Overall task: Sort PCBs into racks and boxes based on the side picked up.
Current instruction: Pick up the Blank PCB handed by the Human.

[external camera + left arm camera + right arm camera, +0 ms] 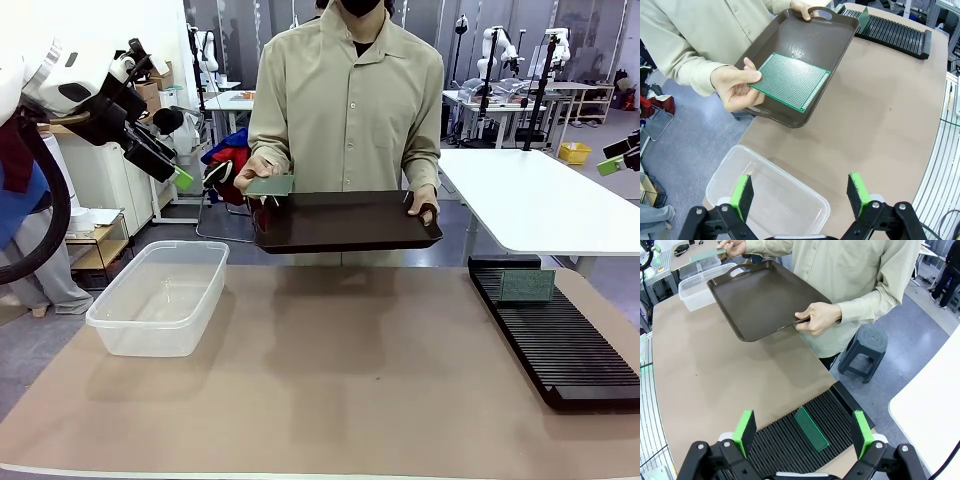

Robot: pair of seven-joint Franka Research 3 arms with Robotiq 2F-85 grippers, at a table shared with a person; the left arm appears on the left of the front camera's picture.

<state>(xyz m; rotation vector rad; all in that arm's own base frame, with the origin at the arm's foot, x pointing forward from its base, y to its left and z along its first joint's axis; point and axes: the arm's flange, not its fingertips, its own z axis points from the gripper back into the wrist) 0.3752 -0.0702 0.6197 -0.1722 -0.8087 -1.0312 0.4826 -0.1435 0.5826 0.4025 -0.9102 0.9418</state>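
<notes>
Our left gripper point(800, 189) and right gripper point(805, 432) have fingers wide apart, empty. The person's hand point(732, 89) holds one PCB point(790, 81) over the brown tray point(832, 42); another PCB point(811, 428) stands in the rack point(772, 442).

No legible print, label, brand, number or sign anywhere: none readable on the PCB point(790, 81) held over the tray point(810, 40), on the second PCB point(811, 428) standing in the rack point(782, 432), or on the clear box point(150, 335).
</notes>
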